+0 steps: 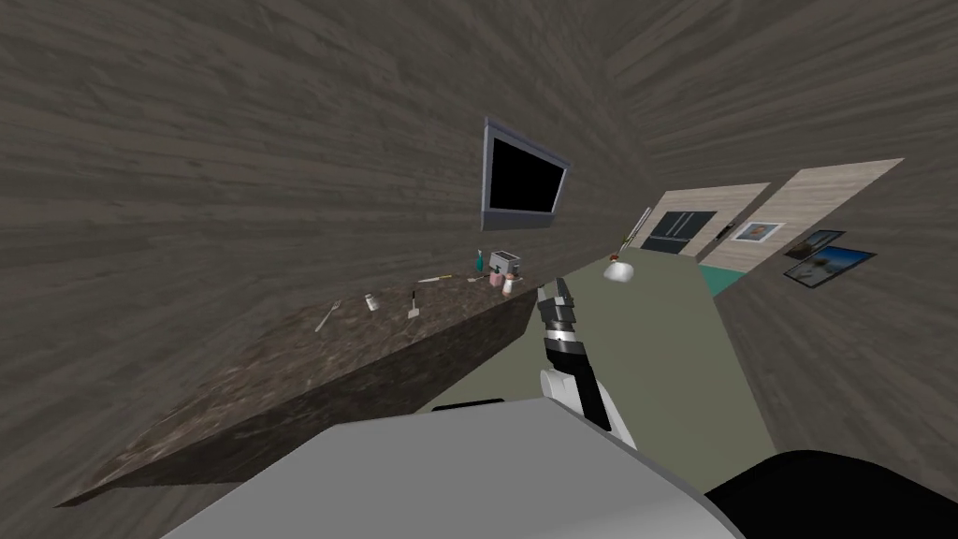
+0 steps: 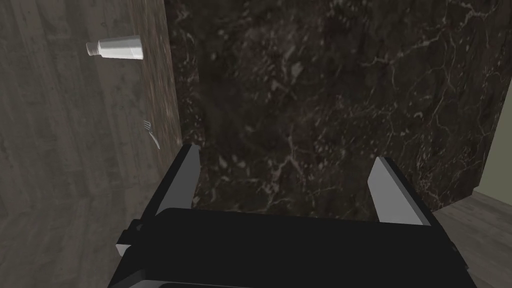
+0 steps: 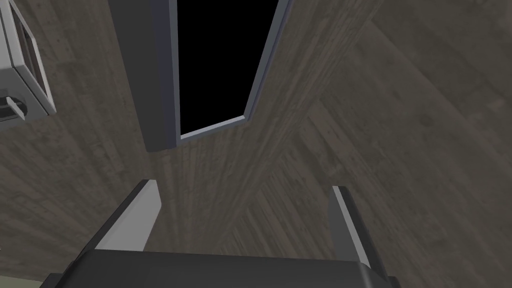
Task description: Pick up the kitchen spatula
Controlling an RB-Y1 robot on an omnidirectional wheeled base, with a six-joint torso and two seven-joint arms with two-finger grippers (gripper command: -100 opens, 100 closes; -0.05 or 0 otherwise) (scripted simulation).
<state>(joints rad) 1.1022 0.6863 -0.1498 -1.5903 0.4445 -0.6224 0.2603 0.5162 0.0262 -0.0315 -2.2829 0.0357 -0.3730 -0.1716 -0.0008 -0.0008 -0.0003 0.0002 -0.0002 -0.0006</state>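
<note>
Facing a long, dark marbled tabletop (image 1: 281,365) running along a wood-grain wall. Noting a grey frame (image 1: 486,182) on that wall above the tabletop's far end, enclosing a black area.

Logging a white toaster (image 1: 505,263) sitting at the far end of the tabletop. Seeing a teal bottle (image 1: 480,260) and pinkish items (image 1: 508,285) crowding just beside it.

Finding the right hand (image 1: 556,288) hanging off the far front corner of the tabletop, over the olive floor (image 1: 655,374). Pointing up toward the frame, fingers spread wide, gripping nothing.

Finding the left hand (image 2: 287,154) low against the tabletop's dark front face. Fingers likewise spread, nothing between them.

Spotting a small white bottle (image 1: 370,301) standing mid-tabletop.

Marking the spatula (image 1: 413,307) lying flat on the tabletop near the front edge, between the white bottle and the toaster group. Showing its broad blade toward the edge and its handle toward the wall. Lying to the right hand's left, well apart from it, untouched.

Noting a knife-like utensil (image 1: 435,278) nearer the wall. Noting a fork (image 1: 327,316) left of the white bottle.
</note>
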